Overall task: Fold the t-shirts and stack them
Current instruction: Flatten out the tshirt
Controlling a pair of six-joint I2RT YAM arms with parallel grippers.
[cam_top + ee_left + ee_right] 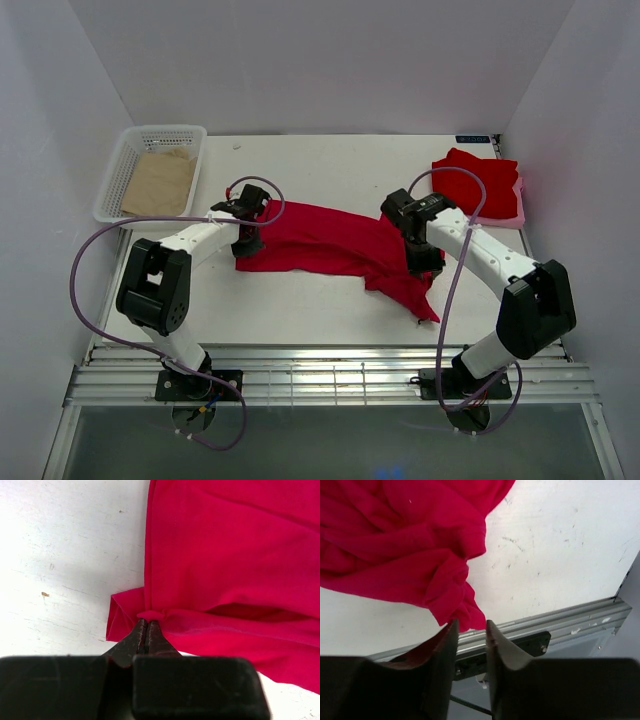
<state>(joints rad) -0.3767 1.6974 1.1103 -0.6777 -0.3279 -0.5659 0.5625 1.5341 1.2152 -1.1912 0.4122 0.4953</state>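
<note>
A red t-shirt (pixel 330 245) lies stretched out across the middle of the table, rumpled at its right end. My left gripper (pixel 248 238) is shut on its left edge. In the left wrist view the closed tips (pixel 146 621) pinch a small fold of the red cloth (pixel 225 555). My right gripper (pixel 422 262) is open above the shirt's right part. In the right wrist view a bunched point of cloth (pixel 395 540) shows beyond the tips (pixel 471 625), which stand a narrow gap apart. A second red t-shirt (pixel 478 180) lies folded at the back right.
A white basket (pixel 112 178) at the back left holds a tan sheet (pixel 160 182). A pale pink piece (pixel 519 205) lies under the folded shirt. The table's slatted metal front edge (pixel 330 375) runs close below the right gripper (pixel 560 622).
</note>
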